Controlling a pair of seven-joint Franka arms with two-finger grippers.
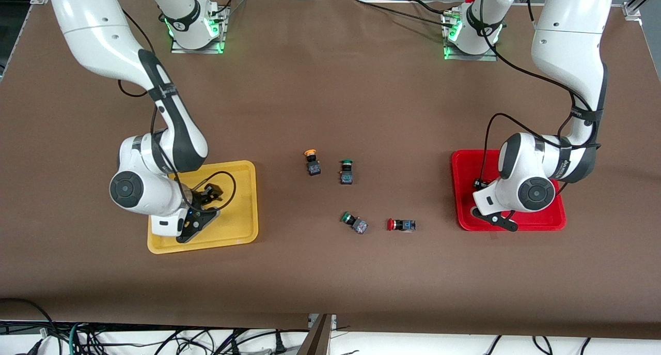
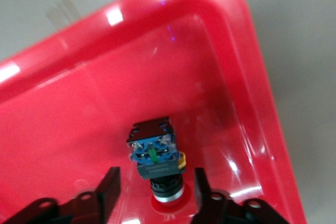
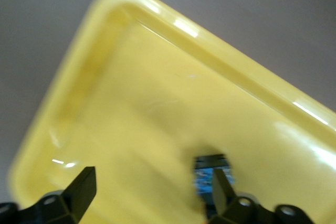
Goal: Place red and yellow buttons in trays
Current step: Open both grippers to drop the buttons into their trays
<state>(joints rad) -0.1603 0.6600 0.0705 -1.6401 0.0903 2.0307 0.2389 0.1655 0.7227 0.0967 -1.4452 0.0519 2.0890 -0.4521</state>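
The left hand is low over the red tray. Its fingers are spread, and a button stands between them on the tray floor, touching neither finger. This button stands on its cap, the terminal end of its black body facing the left wrist view; its cap colour cannot be told.

The right hand is low over the yellow tray. Its fingers are wide apart and grip nothing. A dark button body lies on the tray floor just beside one finger; whether they touch cannot be told, and its cap is hidden.

Four buttons lie on the brown table between the two trays:
- Yellow-capped button: nearest to the yellow tray of the four, well apart from it.
- Green-capped button: just beside the yellow-capped button, toward the red tray.
- Second green-capped button: on its side, nearer to the front camera than the first.
- Red-capped button: on its side, cap pointing away from the red tray, and closest to that tray of the four.
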